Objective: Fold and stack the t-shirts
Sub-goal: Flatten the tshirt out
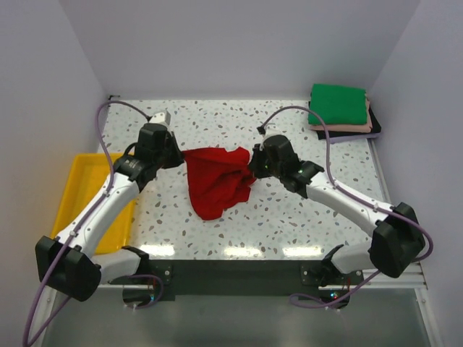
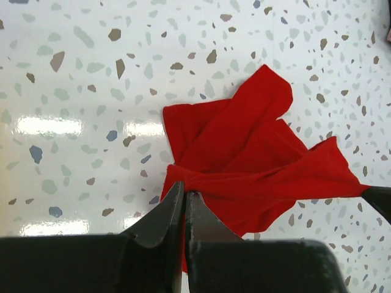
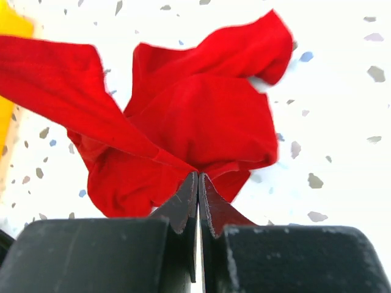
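Left jaws and right jaws each pinch the red t-shirt — bunched between them, seemingly lifted.

We take this for a robotics lab, a closed test cell. We see a speckled tabletop boxed in by plain white walls, with a cabled left arm and right arm bolted at its near edge
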Robot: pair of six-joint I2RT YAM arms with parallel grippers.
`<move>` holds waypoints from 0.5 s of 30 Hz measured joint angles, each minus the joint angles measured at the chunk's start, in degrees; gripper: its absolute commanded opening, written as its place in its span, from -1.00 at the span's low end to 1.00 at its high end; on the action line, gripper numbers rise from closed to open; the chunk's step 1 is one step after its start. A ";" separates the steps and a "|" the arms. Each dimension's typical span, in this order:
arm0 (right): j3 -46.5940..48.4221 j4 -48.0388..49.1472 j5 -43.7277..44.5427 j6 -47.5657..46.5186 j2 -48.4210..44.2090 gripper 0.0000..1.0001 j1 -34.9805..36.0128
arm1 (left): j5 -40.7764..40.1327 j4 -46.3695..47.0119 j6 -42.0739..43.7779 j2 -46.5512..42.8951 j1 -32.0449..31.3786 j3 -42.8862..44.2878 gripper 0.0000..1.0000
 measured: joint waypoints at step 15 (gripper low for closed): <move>13.84 -10.27 1.70 -5.55 -5.73 -1.00 -2.21 | 0.11 -4.68 3.39 -2.21 0.26 16.98 -1.00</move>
